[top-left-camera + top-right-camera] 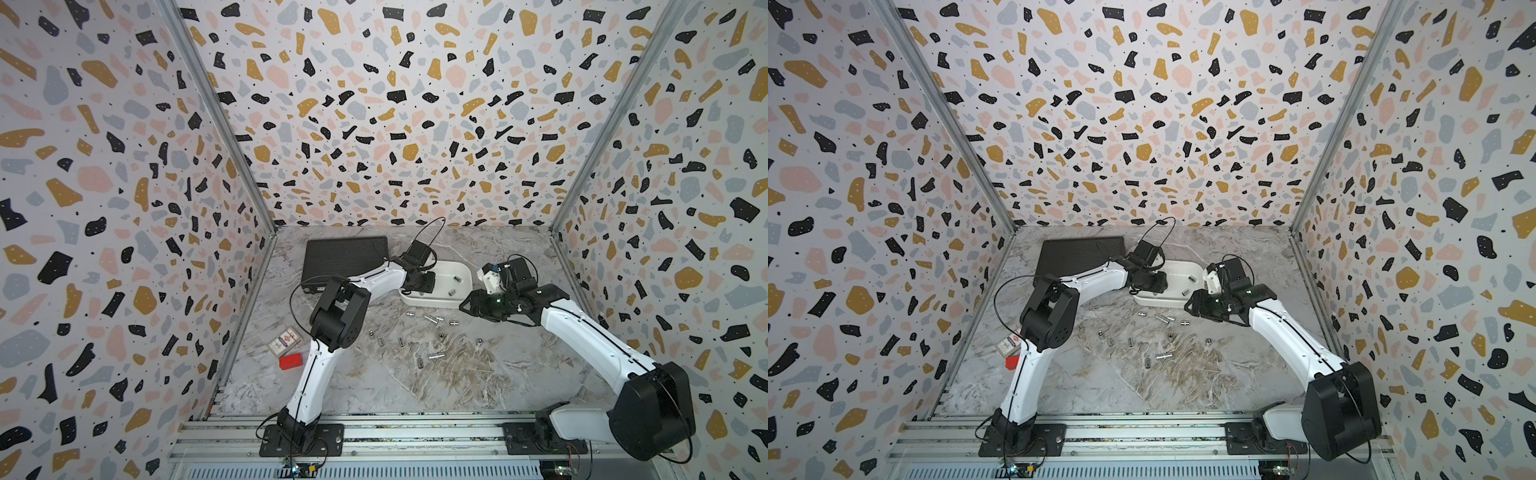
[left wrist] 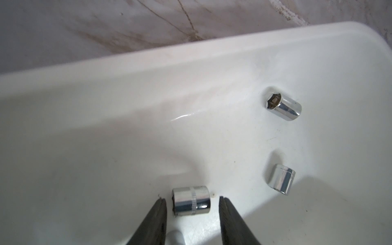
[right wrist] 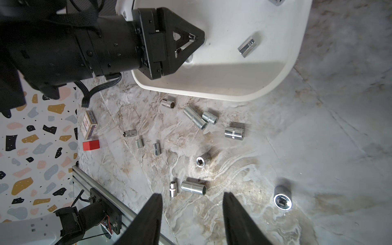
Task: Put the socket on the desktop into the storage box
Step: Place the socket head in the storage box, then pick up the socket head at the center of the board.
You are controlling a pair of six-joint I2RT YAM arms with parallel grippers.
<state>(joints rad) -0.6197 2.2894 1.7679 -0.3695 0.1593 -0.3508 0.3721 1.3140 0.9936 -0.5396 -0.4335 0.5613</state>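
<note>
In a top view, my left gripper (image 1: 419, 282) reaches down into the storage box (image 1: 436, 302). The box stands toward the far edge of the tabletop (image 1: 374, 386), beside the black case (image 1: 345, 257). My right gripper (image 1: 467, 305) hovers at the box's near right corner. I judge it is kept there to be close to the loose sockets (image 1: 432, 320) scattered mid-tabletop, in front of the box.

In the left wrist view, the socket (image 2: 191, 203) lies on its side on the box floor. My left jaws stand apart with a gap on each side, so nothing is gripped. Two other sockets (image 2: 283, 104) lie farther along the same floor. The near one has a knurled band, but I can read no size stamp on it.

In the right wrist view, my right jaws are spread and empty above the marbled surface. I judge that about a dozen sockets on the tabletop are left to fetch. Near the left edge lie a card packet (image 3: 89, 125) and a red block (image 3: 91, 145). The packet carries red print too small to read.
</note>
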